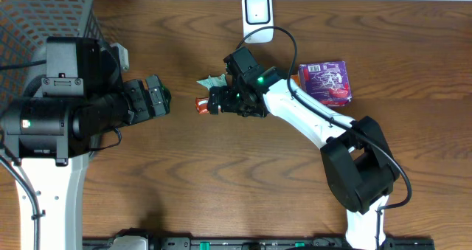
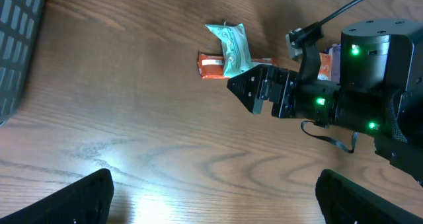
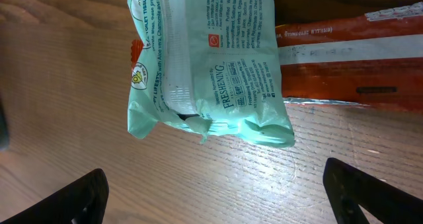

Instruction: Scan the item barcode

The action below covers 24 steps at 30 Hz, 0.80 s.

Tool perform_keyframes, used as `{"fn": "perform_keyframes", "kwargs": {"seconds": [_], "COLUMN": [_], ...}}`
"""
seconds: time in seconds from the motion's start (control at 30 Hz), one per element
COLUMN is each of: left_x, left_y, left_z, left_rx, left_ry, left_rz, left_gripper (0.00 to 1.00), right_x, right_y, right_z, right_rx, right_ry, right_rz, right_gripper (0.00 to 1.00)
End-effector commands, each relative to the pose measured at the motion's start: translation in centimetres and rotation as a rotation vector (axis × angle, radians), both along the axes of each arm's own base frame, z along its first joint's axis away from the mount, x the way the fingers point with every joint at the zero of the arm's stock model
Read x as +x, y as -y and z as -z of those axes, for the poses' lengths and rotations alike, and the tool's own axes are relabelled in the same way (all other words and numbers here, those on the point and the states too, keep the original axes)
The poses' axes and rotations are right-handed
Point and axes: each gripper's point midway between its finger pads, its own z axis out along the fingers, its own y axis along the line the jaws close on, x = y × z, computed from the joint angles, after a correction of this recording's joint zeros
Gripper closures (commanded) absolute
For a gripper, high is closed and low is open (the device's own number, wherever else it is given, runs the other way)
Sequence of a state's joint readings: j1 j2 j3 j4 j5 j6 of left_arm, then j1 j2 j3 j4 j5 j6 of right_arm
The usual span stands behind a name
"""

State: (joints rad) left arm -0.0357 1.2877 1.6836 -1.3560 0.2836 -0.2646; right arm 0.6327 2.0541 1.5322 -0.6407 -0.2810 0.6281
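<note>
A pale green tissue pack (image 3: 211, 59) lies on the wooden table, partly over an orange packet (image 3: 350, 59). Its printed face shows text, but no barcode shows on either item. My right gripper (image 3: 218, 201) hovers open just short of the pack, nothing between its fingers. From overhead, the right gripper (image 1: 220, 96) sits right of the green pack (image 1: 213, 81) and the orange packet (image 1: 200, 105). My left gripper (image 1: 164, 96) is open and empty, a short way left of them. In the left wrist view, the left gripper (image 2: 215, 207) faces the green pack (image 2: 230, 45).
A white scanner (image 1: 257, 12) stands at the table's far edge. A purple packet (image 1: 328, 82) lies to the right. A grey wire basket (image 1: 44, 18) fills the far left corner.
</note>
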Motion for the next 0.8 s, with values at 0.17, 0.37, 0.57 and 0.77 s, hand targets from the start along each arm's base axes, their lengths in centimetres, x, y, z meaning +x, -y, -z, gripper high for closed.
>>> {"fn": "perform_keyframes", "kwargs": {"seconds": [0.17,0.37,0.57,0.77], "left_x": [0.09,0.08,0.09,0.09], "left_y": [0.15,0.15,0.15,0.15], "left_z": [-0.52,-0.51,-0.52,-0.52], "left_rx": [0.001,0.001,0.001,0.001], "left_ry": [0.017,0.017,0.017,0.017], "left_rz": [0.013,0.013,0.013,0.013], "left_gripper": [0.02,0.02,0.02,0.02], "right_x": [0.26,0.31,0.58,0.50], "right_y": [0.04,0.10,0.40,0.30], "right_z": [-0.36,-0.34,-0.25,-0.25], "right_rx": [-0.004,-0.007,-0.025,-0.025], "right_ry": [0.015,0.018,0.031,0.031], "right_rz": [0.008,0.010,0.019,0.017], "right_gripper": [0.01,0.01,0.01,0.01]}}
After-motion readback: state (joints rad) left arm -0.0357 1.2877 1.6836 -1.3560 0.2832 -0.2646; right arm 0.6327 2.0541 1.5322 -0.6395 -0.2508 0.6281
